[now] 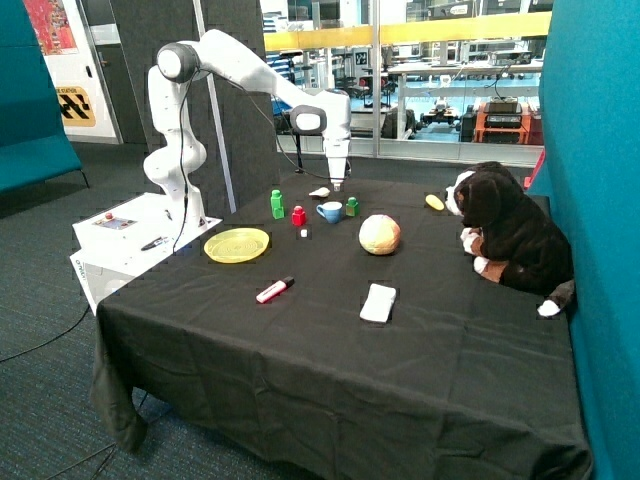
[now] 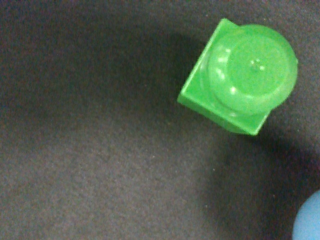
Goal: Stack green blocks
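One green block [image 1: 352, 206] stands on the black cloth beside the blue cup [image 1: 330, 211]. From the wrist it appears from above as a square block [image 2: 239, 78] with a round stud, and the cup's rim [image 2: 310, 220] shows at the corner. A taller green piece [image 1: 277, 204], which looks like two green blocks stacked, stands further along past the small red block [image 1: 298, 215]. My gripper [image 1: 338, 183] hangs a little above the cloth, just behind the cup and the single green block. It holds nothing that I can see.
A yellow plate [image 1: 237, 244] lies near the table's edge by the robot base. A red marker [image 1: 275, 289], a white flat object [image 1: 378, 302] and a pale ball [image 1: 379, 234] lie nearer the front. A plush dog [image 1: 510, 225] sits by the teal wall.
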Robot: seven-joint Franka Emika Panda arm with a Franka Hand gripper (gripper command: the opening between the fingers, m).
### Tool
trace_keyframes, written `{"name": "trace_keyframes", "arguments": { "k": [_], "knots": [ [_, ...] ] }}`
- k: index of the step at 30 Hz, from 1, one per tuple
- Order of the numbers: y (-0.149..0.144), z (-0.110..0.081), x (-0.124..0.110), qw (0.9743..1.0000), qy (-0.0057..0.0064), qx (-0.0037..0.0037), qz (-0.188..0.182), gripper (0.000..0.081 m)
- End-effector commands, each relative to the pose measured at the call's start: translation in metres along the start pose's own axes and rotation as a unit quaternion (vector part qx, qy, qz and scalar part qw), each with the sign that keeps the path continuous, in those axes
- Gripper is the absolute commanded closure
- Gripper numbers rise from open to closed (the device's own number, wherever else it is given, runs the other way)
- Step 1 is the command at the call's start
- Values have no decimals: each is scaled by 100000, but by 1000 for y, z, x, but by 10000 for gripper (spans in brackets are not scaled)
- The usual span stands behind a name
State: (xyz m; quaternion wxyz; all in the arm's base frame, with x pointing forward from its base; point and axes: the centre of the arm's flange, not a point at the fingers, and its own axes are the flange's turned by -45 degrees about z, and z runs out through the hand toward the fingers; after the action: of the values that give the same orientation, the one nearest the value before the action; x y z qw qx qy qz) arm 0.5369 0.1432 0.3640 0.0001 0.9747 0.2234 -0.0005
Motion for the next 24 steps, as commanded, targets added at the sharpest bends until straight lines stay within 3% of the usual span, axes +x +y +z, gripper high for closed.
{"name": "trace_keyframes", "arguments": {
  "k": [1,24],
  "knots": [
    [-2,7,3,99999,51,-1,382,313],
    [1,20,19,99998,51,-1,555,427]
  ]
}}
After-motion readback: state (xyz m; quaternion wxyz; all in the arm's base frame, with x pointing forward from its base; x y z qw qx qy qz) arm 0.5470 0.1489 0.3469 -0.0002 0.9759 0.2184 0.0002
